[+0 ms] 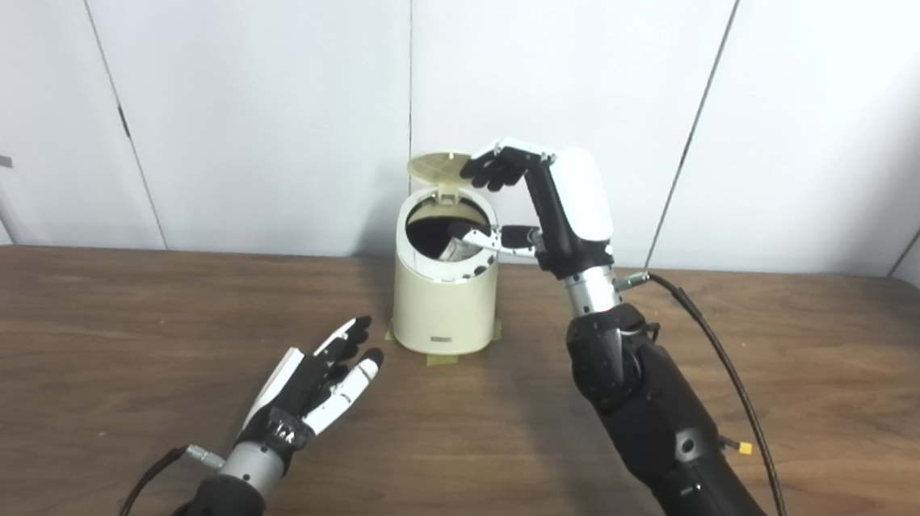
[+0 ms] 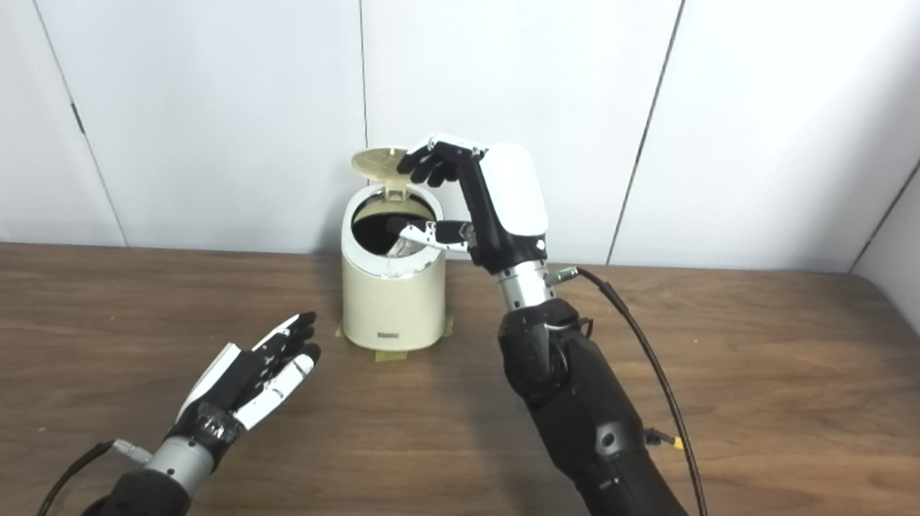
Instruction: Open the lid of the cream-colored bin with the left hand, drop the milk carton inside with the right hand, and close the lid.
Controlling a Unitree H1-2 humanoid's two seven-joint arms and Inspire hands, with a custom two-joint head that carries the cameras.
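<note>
The cream-colored bin stands at the back middle of the table, its round lid tipped up at the rear of the rim. Inside the dark opening lies a pale object, apparently the milk carton, mostly hidden. My right hand hovers just right of and above the opening. It is open and holds nothing; its fingertips are at the lid's right edge and its thumb reaches over the rim. My left hand rests low over the table in front left of the bin, open, fingers spread, clear of the bin.
Strips of tape mark the bin's foot. A black cable loops from the right wrist over the table to the right. White wall panels stand close behind the bin. The table's far corners are rounded.
</note>
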